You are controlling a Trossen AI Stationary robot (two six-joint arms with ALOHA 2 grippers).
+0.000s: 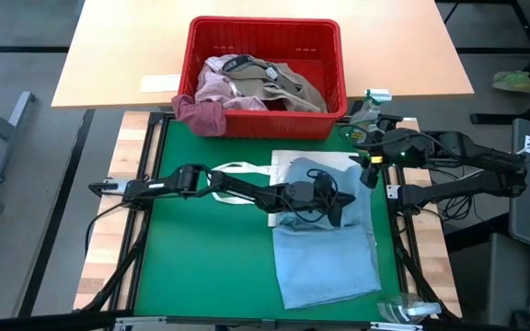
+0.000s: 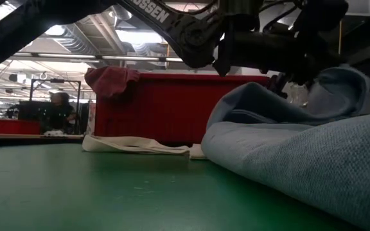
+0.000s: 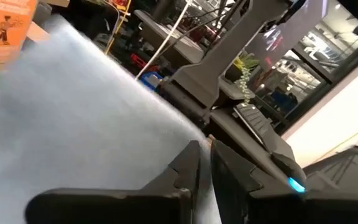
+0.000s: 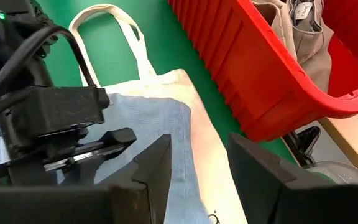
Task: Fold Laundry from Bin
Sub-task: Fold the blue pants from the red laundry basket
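Left wrist view, light blue garment (image 3: 73, 118) beside fingers (image 3: 185, 174)

light blue garment (image 1: 325, 253), red bin (image 1: 265, 33), maroon cloth (image 1: 201, 114), green mat (image 1: 205, 253)

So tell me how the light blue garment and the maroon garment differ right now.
The light blue garment lies on the green mat, while the maroon garment hangs over the red bin's rim. The blue one is far larger and mostly spread flat; the maroon one is bunched. The left gripper is over the blue; nothing touches the maroon. Both are soft cloth.
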